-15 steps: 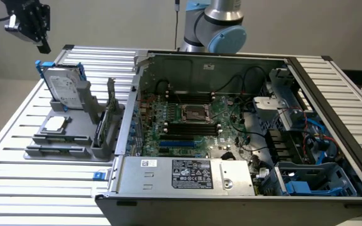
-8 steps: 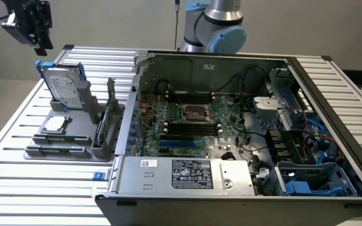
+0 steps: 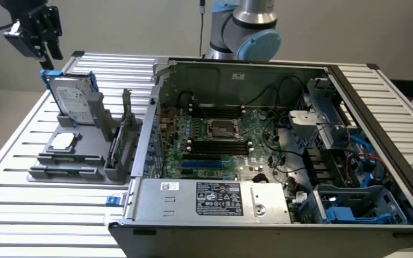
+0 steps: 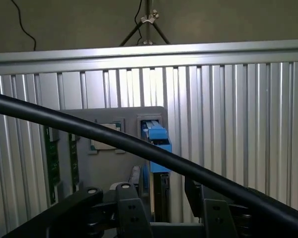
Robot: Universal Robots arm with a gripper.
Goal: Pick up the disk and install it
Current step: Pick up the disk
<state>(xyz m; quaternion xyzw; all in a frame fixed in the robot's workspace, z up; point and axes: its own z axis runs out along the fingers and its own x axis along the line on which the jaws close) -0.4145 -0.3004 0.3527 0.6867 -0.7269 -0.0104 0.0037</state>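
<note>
Slatted aluminium desk point(image 3: 20, 215), plain pale wall behind. A grey rack point(image 3: 70, 174) sits on the desk. An open computer case point(image 3: 264, 72) stands just beside the rack, on the exterior view's right. The grey power-supply box point(image 3: 214, 199) is at the case's near edge.

The disk point(image 3: 73, 97) stands upright in the rack's far slot, leaning slightly, white label facing out, blue carrier around it. It is seated in the rack, not lifted. A small square chip point(image 3: 63, 141) lies flat on the rack in front of the disk. Green boards point(image 3: 125, 140) stand on edge along the rack's case side.

The hand point(image 3: 49, 52) hangs over the rack's far end, just above the disk's top edge, no contact. The arm point(image 3: 253, 32) rises behind the case.

Wrist view: black fingers point(image 4: 131, 213) apart and holding nothing, with the disk's blue carrier end point(image 4: 156, 141) in line with the gap. A black cable point(image 4: 89, 131) crosses in front.
</note>
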